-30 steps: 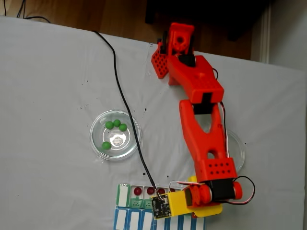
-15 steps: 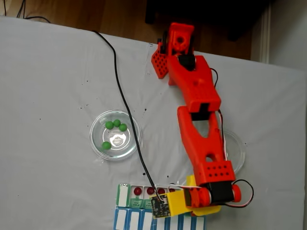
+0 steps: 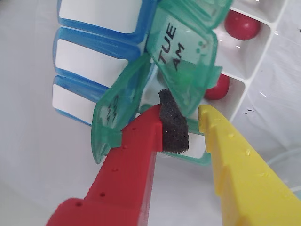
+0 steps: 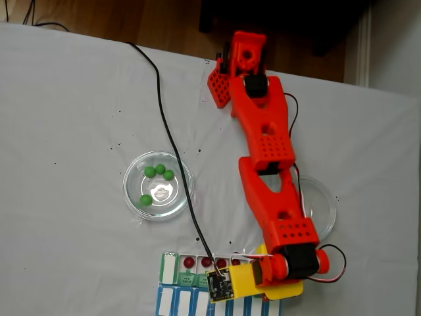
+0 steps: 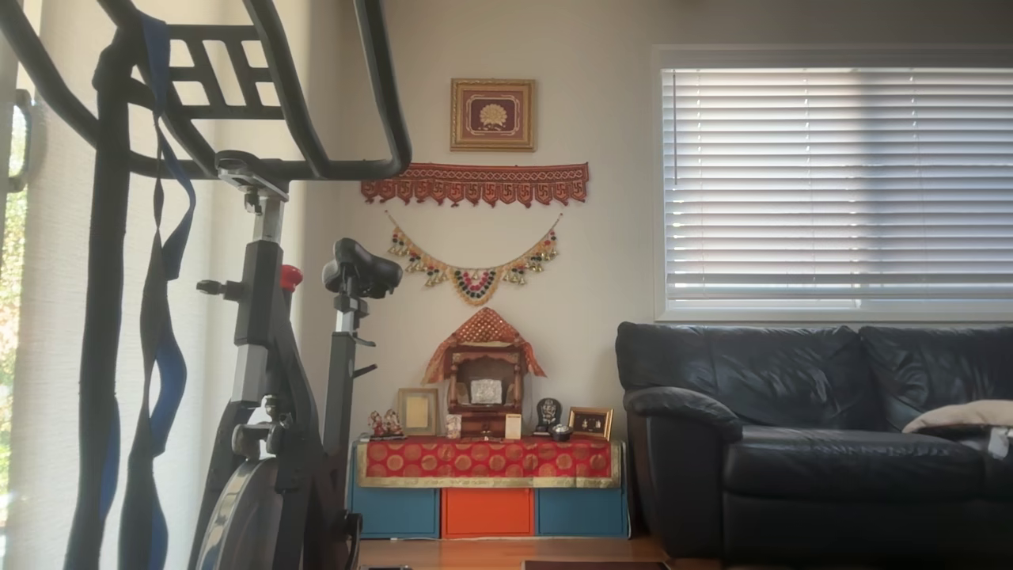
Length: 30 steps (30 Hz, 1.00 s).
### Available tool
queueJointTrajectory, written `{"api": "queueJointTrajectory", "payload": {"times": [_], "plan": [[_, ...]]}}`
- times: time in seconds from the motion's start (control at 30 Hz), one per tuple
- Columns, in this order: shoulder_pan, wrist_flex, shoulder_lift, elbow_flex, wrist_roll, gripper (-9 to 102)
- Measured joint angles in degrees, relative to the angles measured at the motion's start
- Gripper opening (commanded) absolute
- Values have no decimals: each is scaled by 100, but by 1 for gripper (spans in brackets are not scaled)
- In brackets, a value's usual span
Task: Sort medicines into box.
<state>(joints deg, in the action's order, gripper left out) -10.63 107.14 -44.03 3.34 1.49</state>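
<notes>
My jaws [image 3: 181,123], parted and empty, hover over the box [image 3: 254,70] at its open lids (red medicines [image 3: 241,23] already inside); next, I should fetch a green one [image 4: 150,172].

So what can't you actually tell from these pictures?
- Wrist view: the compartment under the TUE AM lid; the raised lid hides its contents.
- Fixed view: the gripper and arm cover part of the pill organiser; the bottom edge crops the blue row.
- Fixed view: the glass dish beside the arm; its contents are partly hidden.
</notes>
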Motion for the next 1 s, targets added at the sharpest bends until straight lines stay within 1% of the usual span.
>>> {"api": "queueJointTrajectory", "payload": {"times": [0.2, 0.33, 0.53, 0.83, 0.9, 1.0], "plan": [[149, 0, -1564, 2083, 53, 4], [193, 0, -2373, 2751, 141, 3], [747, 0, -3472, 3472, 237, 2], [1679, -53, -4781, 5678, 1178, 2], [2013, -299, -5396, 6592, 1477, 2], [2461, -545, -6047, 7488, 1916, 2]]}}
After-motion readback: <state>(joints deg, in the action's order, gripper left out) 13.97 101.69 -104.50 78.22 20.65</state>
